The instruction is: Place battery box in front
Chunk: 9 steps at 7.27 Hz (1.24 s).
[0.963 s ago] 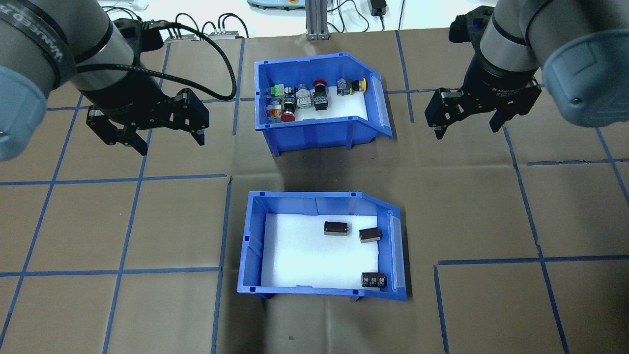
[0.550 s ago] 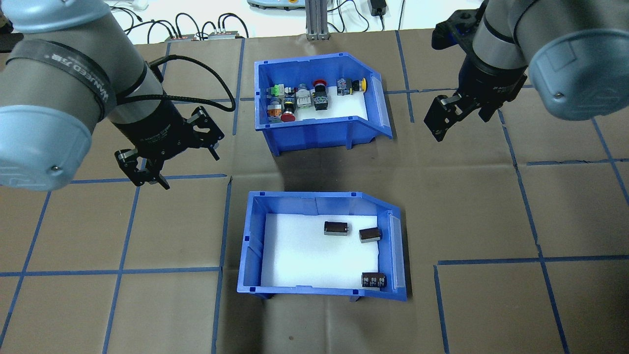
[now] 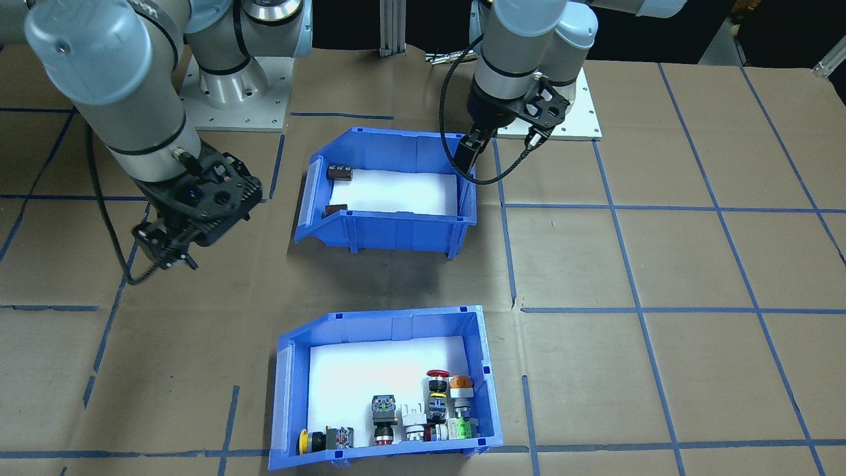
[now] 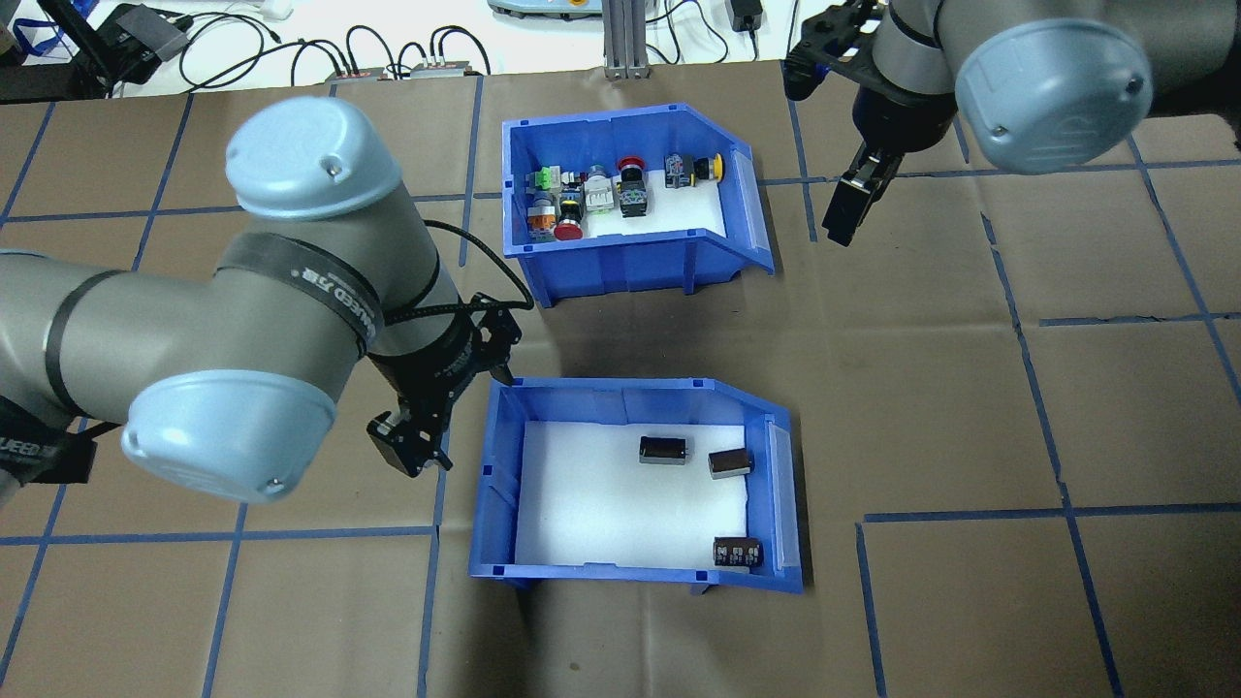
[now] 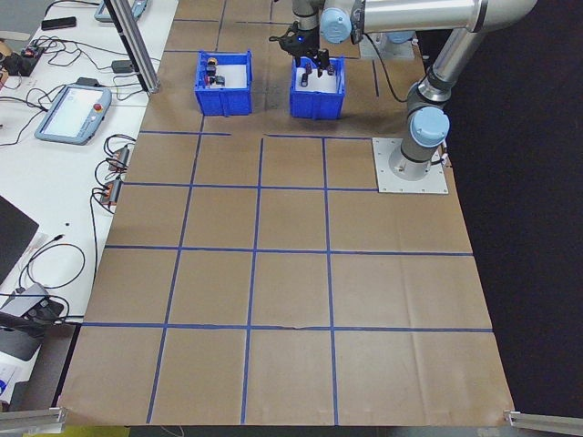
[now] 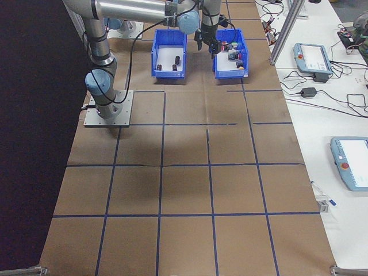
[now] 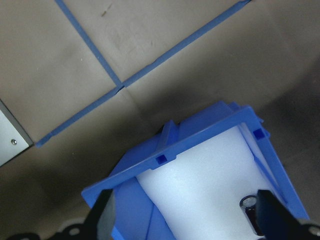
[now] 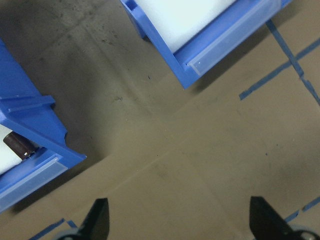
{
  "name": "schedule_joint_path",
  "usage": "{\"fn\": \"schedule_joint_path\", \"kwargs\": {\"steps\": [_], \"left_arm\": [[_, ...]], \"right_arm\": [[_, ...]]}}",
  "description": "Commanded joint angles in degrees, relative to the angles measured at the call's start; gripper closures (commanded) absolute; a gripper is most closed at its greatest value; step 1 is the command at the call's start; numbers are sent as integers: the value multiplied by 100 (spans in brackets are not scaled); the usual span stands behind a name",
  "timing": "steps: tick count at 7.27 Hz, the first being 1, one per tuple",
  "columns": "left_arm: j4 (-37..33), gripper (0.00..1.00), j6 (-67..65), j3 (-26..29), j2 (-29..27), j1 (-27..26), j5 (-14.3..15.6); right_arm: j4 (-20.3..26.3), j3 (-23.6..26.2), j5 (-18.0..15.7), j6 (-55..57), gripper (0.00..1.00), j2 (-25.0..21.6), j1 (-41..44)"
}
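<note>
1. The battery box [image 4: 635, 485] sits on the tabletop [image 4: 970, 388], nearer the robot than the button bin [image 4: 630, 199].
2. Left hand [image 4: 412, 441] hangs wide beside its wall.
3. Right hand [image 4: 848, 208] hangs wide, empty.

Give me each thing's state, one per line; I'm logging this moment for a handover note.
Blue plastic battery box with white foam liner: upright on table, ungrasped.
Three dark-brown cylindrical cells: lying on their sides inside.
Blue plastic bin of push-buttons: upright, untouched.
Left gripper: beside the box's wall, jaws open, empty.
Right gripper: jaws open, empty.
</note>
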Motion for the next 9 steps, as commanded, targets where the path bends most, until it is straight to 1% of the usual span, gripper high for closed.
{"fn": "schedule_joint_path", "kwargs": {"steps": [1,2,3,4,5,6,8,9], "left_arm": [[391,2,-952,-759,193,-286,-712],[1194,2,-1320,-1172,246,-365,-942],[1628,2,-1515,-1489,238,-479,-1100],[1781,2,-1674,-1658,238,-549,-1146],[1765,4,-1745,-1686,212,-567,-1416],[1695,7,-1746,-1686,159,-568,-1514],[1616,7,-1754,-1677,168,-568,-1506],[1502,7,-1755,-1764,168,-568,-1515]], "right_arm": [[-152,-571,-48,-888,0,580,595],[-144,-861,-57,-889,0,931,946],[-152,-1169,-74,-889,0,1248,1306],[-161,-1459,-57,-889,0,1547,1649],[-179,-1645,4,-889,0,1750,1923],[-327,-1664,13,-863,0,1882,2038],[-643,-1655,5,-898,0,2154,2084],[-706,-1646,-30,-898,0,2339,2084]]}}
